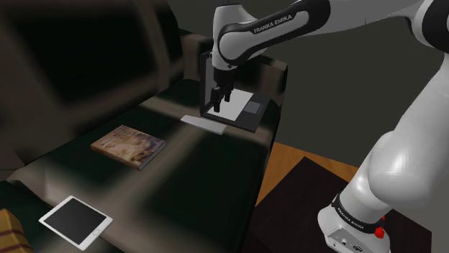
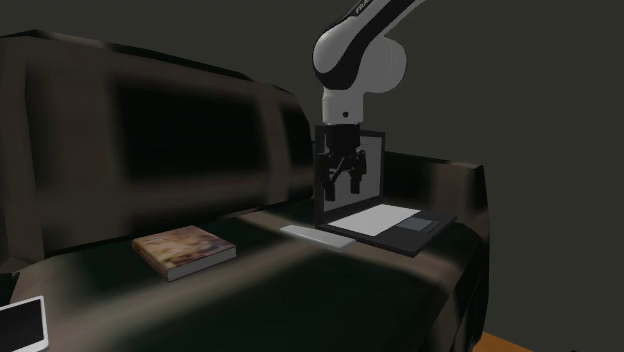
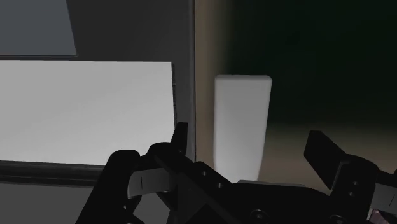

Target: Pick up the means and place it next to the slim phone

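My gripper (image 1: 221, 95) (image 2: 342, 180) (image 3: 249, 137) hangs over the edge of the laptop (image 1: 241, 108) (image 2: 395, 222) (image 3: 83, 108), fingers spread wide, grasping nothing. The flat white slab (image 1: 203, 123) (image 2: 318, 236) (image 3: 242, 121) lies on the couch (image 1: 201, 172) just beside the laptop, below my fingers, untouched.

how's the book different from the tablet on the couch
The book has a tan, pictured cover; the tablet is a white frame round a dark screen. The book is thick, the tablet much thinner. The book lies nearer the laptop; the tablet lies farther off, toward the shoulder view's lower left. Both lie flat on the dark couch seat.
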Controlling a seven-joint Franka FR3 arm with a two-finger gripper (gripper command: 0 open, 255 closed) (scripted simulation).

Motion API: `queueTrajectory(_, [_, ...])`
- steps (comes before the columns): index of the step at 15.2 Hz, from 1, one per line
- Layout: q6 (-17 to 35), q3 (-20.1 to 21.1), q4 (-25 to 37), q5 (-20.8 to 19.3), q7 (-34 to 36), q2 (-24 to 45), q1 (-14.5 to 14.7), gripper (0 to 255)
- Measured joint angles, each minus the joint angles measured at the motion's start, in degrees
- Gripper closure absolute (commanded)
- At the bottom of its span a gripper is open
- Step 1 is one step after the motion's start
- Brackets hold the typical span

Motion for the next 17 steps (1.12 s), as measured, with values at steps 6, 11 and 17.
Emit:
queueTrajectory(6, [1.98, 0.78, 9.87, -1.09, 0.01, 13.13, 1.13, 0])
queueTrajectory(11, [3.22, 0.98, 14.18, -1.72, 0.12, 19.16, 1.79, 0])
queueTrajectory(17, [6.52, 0.87, 13.05, -2.14, 0.49, 21.35, 1.95, 0])
